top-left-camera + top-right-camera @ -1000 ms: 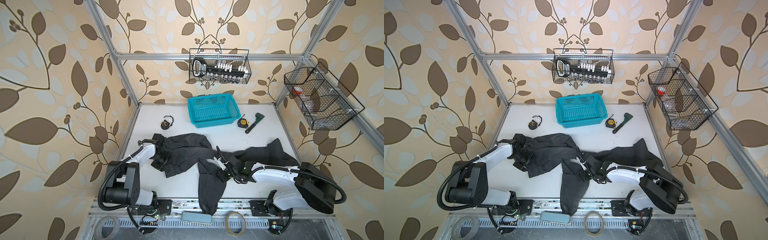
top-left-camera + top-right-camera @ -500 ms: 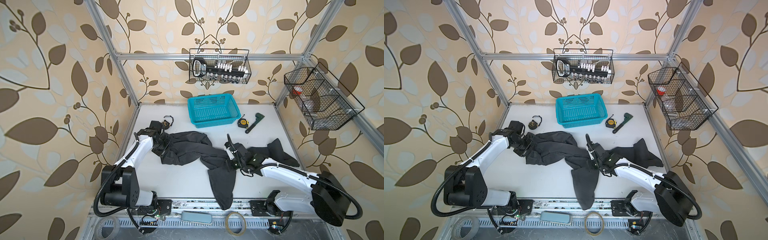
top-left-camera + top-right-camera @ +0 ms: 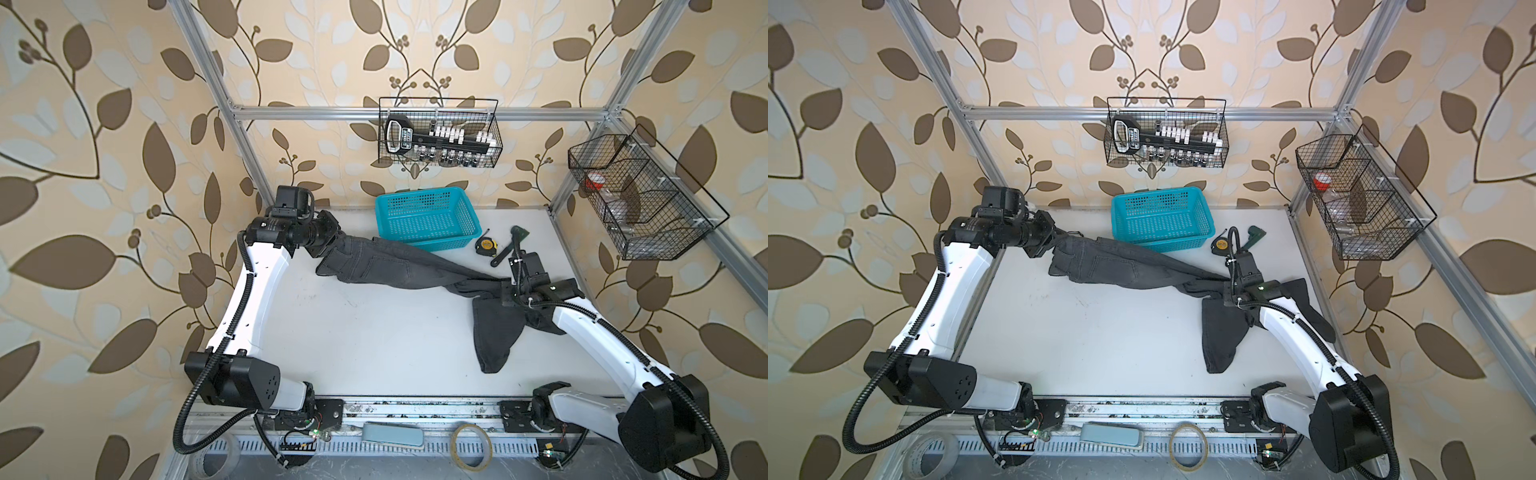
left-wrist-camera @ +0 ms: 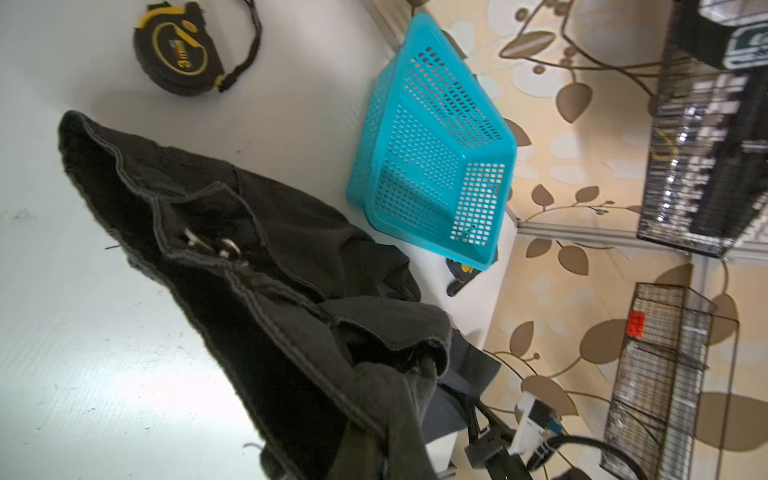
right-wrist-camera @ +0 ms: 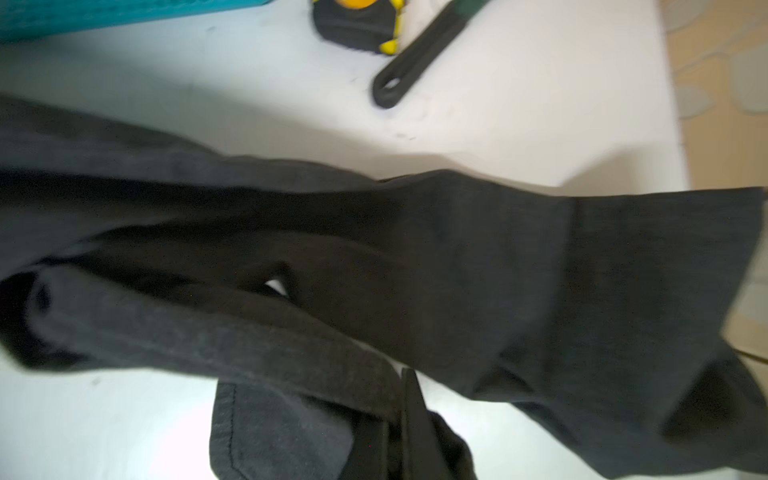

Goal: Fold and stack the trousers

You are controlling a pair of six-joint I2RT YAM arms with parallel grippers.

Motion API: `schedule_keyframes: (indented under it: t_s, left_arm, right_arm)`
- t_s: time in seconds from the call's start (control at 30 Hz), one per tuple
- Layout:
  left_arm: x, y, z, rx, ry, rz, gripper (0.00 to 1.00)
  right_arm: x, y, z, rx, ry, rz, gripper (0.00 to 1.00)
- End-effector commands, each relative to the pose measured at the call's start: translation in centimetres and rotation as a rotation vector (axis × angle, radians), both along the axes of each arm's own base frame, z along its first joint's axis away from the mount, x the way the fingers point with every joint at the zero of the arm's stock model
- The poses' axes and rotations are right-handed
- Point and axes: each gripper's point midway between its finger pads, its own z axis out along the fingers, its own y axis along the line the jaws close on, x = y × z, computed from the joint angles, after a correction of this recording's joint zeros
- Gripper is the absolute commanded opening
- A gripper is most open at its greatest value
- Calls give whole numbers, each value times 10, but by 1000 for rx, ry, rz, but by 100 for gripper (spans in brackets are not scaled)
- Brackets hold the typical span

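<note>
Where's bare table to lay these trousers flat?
Biggest bare patch: mid table, bordered by the stretched trousers behind, their hanging leg on the right, the front rail. Crowded at the rear: teal basket, tape measure, wrench.

Charcoal-black trousers [image 3: 395, 270]; teal basket [image 3: 432, 243]; beige wallpaper [image 3: 124, 137], brown leaf pattern.

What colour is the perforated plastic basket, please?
The plastic basket is teal, clearest in a top view.

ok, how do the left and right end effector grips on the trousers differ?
Left end effector grips the waist end, right end effector the bunched legs. Left sits at the back left corner, right on the right side. Both are shut on the trousers.
</note>
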Motion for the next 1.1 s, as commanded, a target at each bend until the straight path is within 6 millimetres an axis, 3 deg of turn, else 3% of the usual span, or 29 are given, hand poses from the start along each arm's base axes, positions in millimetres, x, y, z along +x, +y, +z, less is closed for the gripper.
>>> schedule_keyframes:
  t_s: [0.0, 0.07, 0.17, 0.23, 0.33, 0.5, 0.63, 0.73, 0.8, 0.9, 1.07]
  left_arm:
    - [2, -16, 27, -57, -55, -97, 0]
    - [2, -19, 38, -70, -87, -114, 0]
    - [2, -21, 51, -84, -122, -124, 0]
    - [5, -20, 58, -88, -146, -125, 0]
    - [9, -26, 68, -128, -180, -142, 0]
    - [10, -28, 77, -121, -230, -173, 0]
    - [12, -26, 84, -81, -283, -200, 0]
    - [15, -24, 82, -58, -296, -203, 0]
    - [18, -24, 83, -59, -307, -209, 0]
    - [21, -26, 84, -62, -318, -219, 0]
    - [27, -27, 81, -67, -323, -227, 0]
  right_arm:
    - [-1, -47, 25, -272, -15, -73, 8]
    - [-2, -61, 25, -339, -4, -90, 9]
    - [-2, -64, 18, -338, 35, -68, 15]
    - [-3, -58, 9, -318, 83, -17, 26]
    - [-4, -32, -3, -203, 134, 118, 40]
    - [-8, 11, 18, -46, 84, 331, 57]
    - [1, 6, 56, -18, -69, 322, 73]
    - [15, -5, 65, 37, -130, 268, 76]
    - [24, 1, 60, 55, -124, 299, 76]
    - [37, 25, 51, 66, -92, 443, 76]
    - [53, 68, 15, -10, 15, 713, 77]
